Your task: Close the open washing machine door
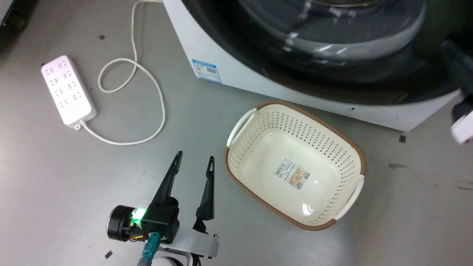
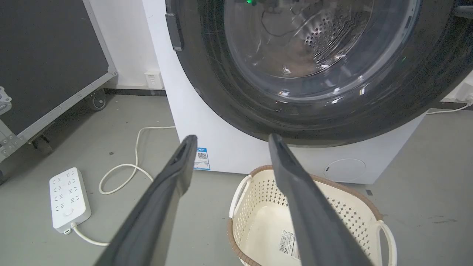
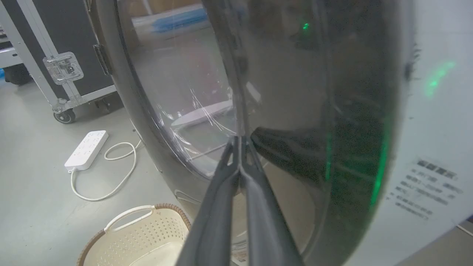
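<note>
The washing machine point(image 1: 210, 48) is a white box with a blue-white label low on its front. The washing machine door point(image 1: 303, 79), black-framed with a bulging glass centre, stands ajar on that front, and the steel drum shows through the glass point(image 2: 317, 44). In the right wrist view my right gripper point(image 3: 240, 140) is shut with nothing in it, its tips pressed on the door point(image 3: 177, 92) near the edge of the glass. Part of my right arm point(image 1: 462, 125) shows by the door's right rim. My left gripper point(image 1: 196, 156) hangs open above the floor, left of the basket, well short of the machine point(image 2: 229, 151).
A cream perforated laundry basket point(image 1: 258, 122) stands on the grey floor just before the machine. A white power strip point(image 1: 68, 88) with a looping cable lies to the left. A black wheeled flight case point(image 2: 48, 62) stands further left by the wall.
</note>
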`<state>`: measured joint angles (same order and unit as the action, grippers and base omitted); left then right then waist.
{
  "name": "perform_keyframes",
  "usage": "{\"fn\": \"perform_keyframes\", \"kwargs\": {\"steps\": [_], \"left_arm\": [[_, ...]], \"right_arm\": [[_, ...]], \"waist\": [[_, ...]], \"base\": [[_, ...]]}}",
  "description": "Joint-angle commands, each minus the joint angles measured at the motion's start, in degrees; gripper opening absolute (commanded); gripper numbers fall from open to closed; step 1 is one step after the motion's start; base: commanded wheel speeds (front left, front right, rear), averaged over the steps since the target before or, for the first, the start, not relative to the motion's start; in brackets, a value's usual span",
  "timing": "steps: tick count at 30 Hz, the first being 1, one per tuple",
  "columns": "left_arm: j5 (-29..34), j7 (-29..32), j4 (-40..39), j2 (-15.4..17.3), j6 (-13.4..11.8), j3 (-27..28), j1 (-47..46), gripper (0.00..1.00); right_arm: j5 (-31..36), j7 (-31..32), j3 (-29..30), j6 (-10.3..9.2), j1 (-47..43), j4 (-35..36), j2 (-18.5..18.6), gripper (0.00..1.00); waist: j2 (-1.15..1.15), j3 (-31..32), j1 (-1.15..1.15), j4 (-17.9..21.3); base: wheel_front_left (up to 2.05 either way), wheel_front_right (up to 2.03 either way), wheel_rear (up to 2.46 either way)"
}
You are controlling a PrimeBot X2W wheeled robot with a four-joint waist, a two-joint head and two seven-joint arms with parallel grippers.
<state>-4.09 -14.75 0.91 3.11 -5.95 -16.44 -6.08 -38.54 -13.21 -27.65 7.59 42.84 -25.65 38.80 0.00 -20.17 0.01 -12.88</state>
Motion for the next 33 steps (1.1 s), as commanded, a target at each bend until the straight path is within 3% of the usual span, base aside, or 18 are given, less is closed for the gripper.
{"fn": "perform_keyframes", "kwargs": {"steps": [1,6,15,16,17,18,23,33], "left_arm": [[-0.3,-0.2,-0.2,-0.1,-0.4,-0.3,-1.0,1.00],[-0.4,-0.2,-0.1,-0.1,-0.8,-0.8,-1.5,1.00],[-0.9,-0.2,0.5,-0.2,-0.9,-0.5,-1.2,1.00],[-0.9,-0.2,0.8,-0.2,-0.6,-0.1,-0.9,1.00],[-1.0,-0.2,1.0,-0.2,-0.5,0.2,-0.7,1.00],[-1.1,-0.2,1.4,0.1,0.0,0.7,-0.4,1.00],[-1.3,-0.2,2.1,0.8,0.9,1.9,0.1,1.00],[-2.6,-0.2,3.4,2.6,2.5,5.7,4.4,1.00]], "right_arm": [[-0.5,0.2,0.7,-0.10,3.2,-2.9,0.6,0.00],[-1.6,0.7,2.6,-0.10,9.6,-12.6,-1.1,0.00],[-1.0,-0.9,0.5,-0.10,11.1,-19.3,-4.2,0.00],[-0.6,-1.3,-0.2,-0.10,10.1,-18.9,-4.7,0.42],[-0.3,-1.5,-0.7,-0.10,9.3,-18.5,-5.0,0.95],[1.2,-1.7,-2.1,-0.10,7.4,-17.0,-5.1,1.00],[3.7,-1.8,0.5,-0.10,2.7,-13.7,-6.0,1.00],[17.5,-1.8,16.0,-0.10,-15.1,-0.3,-15.4,1.00]], "waist": [[0.00,-0.7,-0.01,-0.7],[0.00,-1.2,-0.01,-1.5],[0.00,1.9,-0.01,-0.5],[0.00,3.4,-0.01,0.2],[0.00,4.3,-0.01,0.7],[0.00,6.0,-0.01,1.7],[0.00,10.0,-0.01,4.0],[0.00,18.6,-0.01,11.5]], "base": [[0.00,0.00,0.00],[0.00,0.00,0.00],[0.00,0.00,0.00],[0.00,0.00,0.00],[0.00,0.00,0.00],[0.00,0.00,0.00],[0.00,0.00,0.00],[0.00,0.00,0.00]]}}
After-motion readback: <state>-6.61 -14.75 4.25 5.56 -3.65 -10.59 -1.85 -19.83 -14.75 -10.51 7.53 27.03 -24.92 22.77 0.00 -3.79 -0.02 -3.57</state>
